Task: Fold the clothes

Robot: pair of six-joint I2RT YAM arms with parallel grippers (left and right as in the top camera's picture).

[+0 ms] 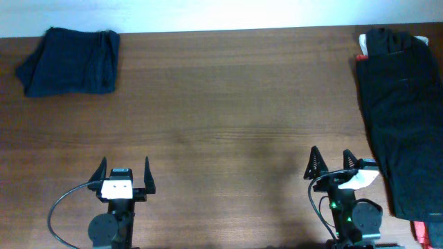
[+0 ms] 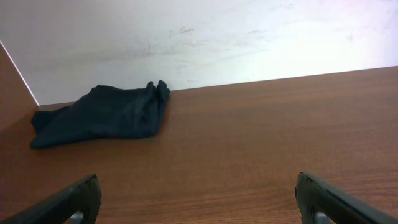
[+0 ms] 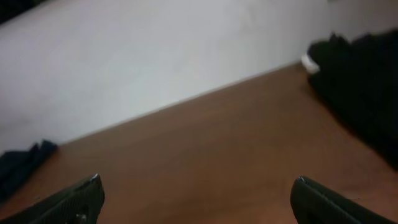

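A: Where are the navy ones sitting?
B: The navy shorts (image 1: 69,61) are lying at the far left corner of the table (image 1: 228,104). They're folded into a rough rectangle with lumpy edges, in soft matte cloth. Nothing is touching them.
A: And the black one?
B: The black garment (image 1: 405,111) is stretching along the right edge, from the far corner toward the near side. It's lying long and mostly flat, with some creases. A small white piece (image 1: 365,43) is showing at its far left corner and a red bit (image 1: 419,227) is peeking out by its near end. Can't tell what either is.
A: Surface?
B: Smooth brown wood grain, with a white wall (image 2: 217,37) running behind it.
A: Arms?
B: Both are sitting low at the near edge. The left gripper (image 1: 124,162) is pointing straight at the far side, fingers spread wide and gripping nothing, well apart from the shorts. A gray cable (image 1: 59,207) is looping beside its base. The right gripper (image 1: 331,153) is angling slightly left, fingers also spread and empty. It's near the black garment, not touching it.
A: Wrist views agreeing?
B: Yes. The left wrist camera is showing bare wood between its dark fingertips. The right wrist view is blurry but showing the same wide gap.
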